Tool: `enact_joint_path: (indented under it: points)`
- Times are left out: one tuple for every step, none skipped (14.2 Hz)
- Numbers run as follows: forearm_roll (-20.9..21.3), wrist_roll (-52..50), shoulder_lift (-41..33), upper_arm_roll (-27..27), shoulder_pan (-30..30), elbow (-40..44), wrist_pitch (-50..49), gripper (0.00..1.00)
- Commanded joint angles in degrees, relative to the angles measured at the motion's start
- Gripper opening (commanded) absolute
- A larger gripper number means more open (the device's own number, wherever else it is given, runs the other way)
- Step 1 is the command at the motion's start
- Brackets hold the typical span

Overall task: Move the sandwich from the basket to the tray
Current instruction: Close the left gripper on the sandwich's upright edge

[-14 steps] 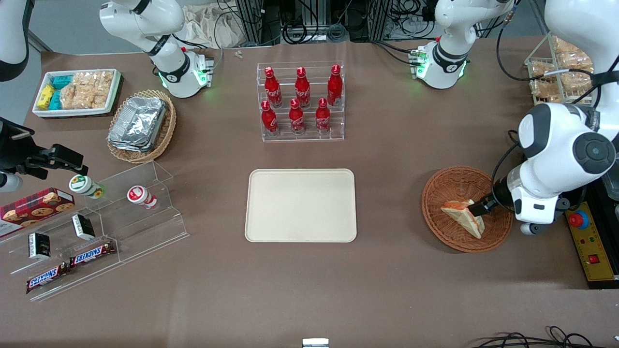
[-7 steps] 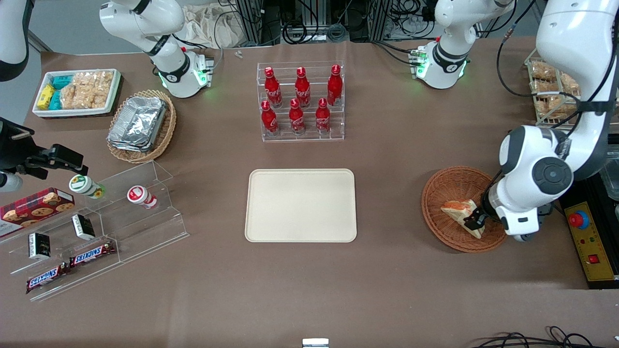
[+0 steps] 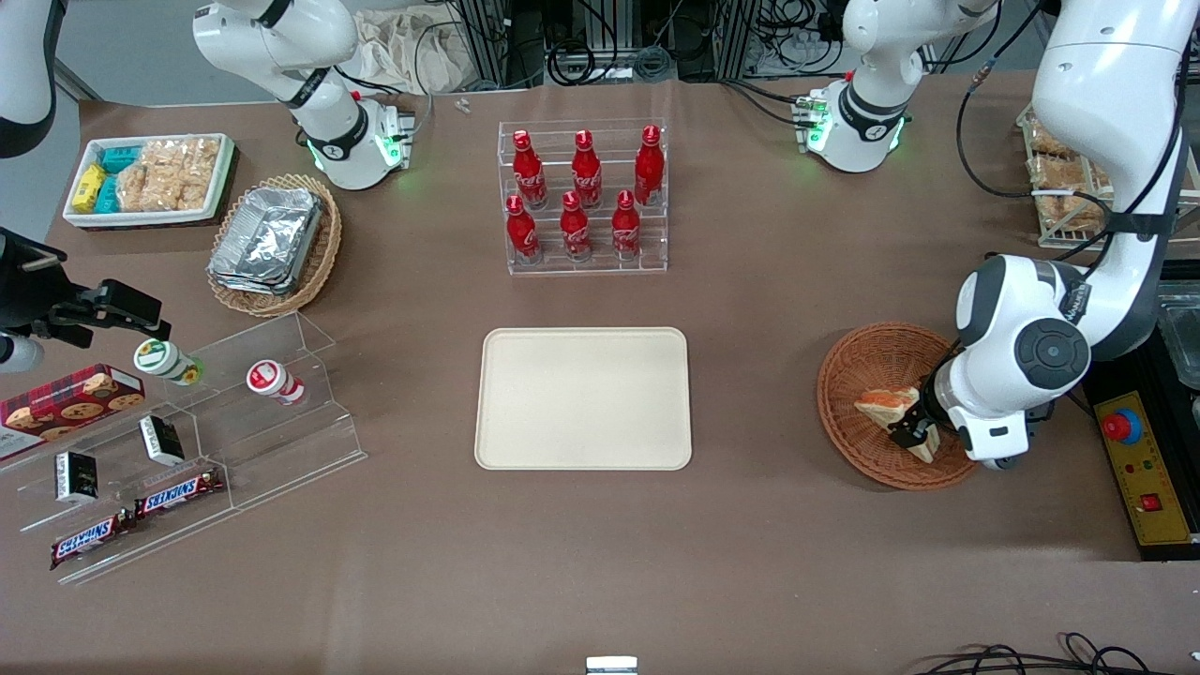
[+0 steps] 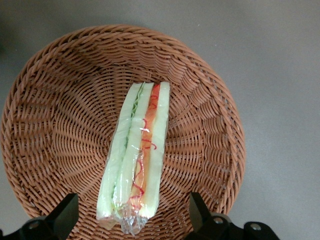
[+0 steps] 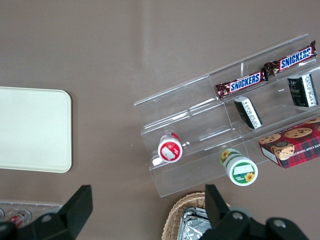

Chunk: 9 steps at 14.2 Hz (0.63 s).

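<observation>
Sandwich (image 4: pixel 134 165), wrapped in clear film, lies in the basket (image 3: pixel 867 356) with the gripper (image 4: pixel 132 217) just above it, fingers (image 4: pixel 65 214) spread wide either side without touching, while the bare tray (image 3: pixel 582 397) sits well apart at nine o'clock from the basket.

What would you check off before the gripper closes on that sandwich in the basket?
1. Gripper open: ok, fingers spread wide.
2. Gripper over the sandwich: ok, a finger on each side of it.
3. Sandwich lying in the basket: ok.
4. Fingers low enough to pinch it: cannot tell.
5. Tray ready to receive it: ok, nothing on it.
6. Sandwich wrapper intact: ok, film looks whole.
</observation>
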Motion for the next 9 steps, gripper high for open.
enact_joint_path:
  points:
    - [1.72,-2.42,0.75,0.04,0.04,-0.87,1.70,1.00]
    - [1.72,-2.42,0.75,0.04,0.21,-1.48,2.31,1.00]
    - [1.98,-2.42,0.75,0.04,0.22,-2.09,3.10,1.00]
    - [2.68,-2.50,0.93,0.13,0.30,-2.54,3.54,1.00]
    - [3.47,-2.50,1.45,0.13,0.30,-2.80,3.98,1.00]
    - [3.91,-2.50,1.72,0.65,0.30,-2.89,4.51,1.00]
    - [4.01,-2.42,2.24,0.92,0.30,-2.98,5.12,1.00]
    - [4.01,-2.50,2.33,0.92,0.22,-2.98,5.13,1.00]
    - [4.01,-2.42,2.51,0.92,0.13,-2.98,5.21,1.00]
